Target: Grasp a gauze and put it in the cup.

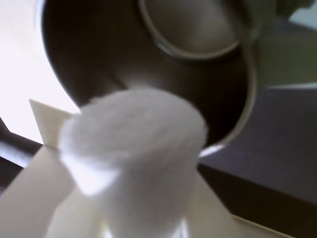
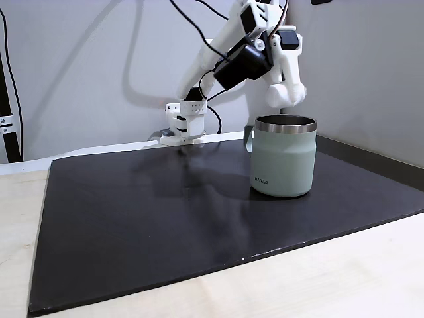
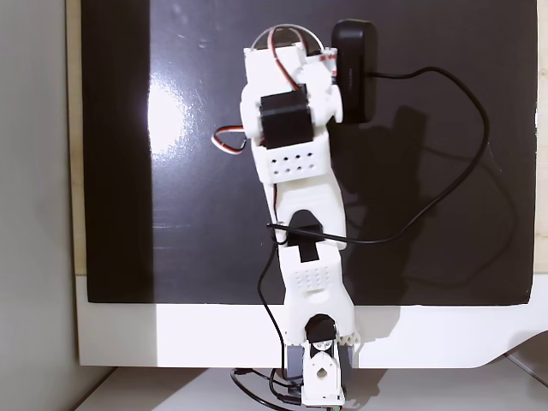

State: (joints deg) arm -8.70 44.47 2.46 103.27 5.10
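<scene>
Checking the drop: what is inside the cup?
In the wrist view the cup shows a bare metal bottom; the gauze, held by the gripper, covers its near part.

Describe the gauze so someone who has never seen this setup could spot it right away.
Start at the black mat and find the pale green cup standing on it. Just above the cup's steel rim, the white arm's pincer holds the gauze: a small, fuzzy white roll, soft-looking unlike the hard plastic around it.
</scene>
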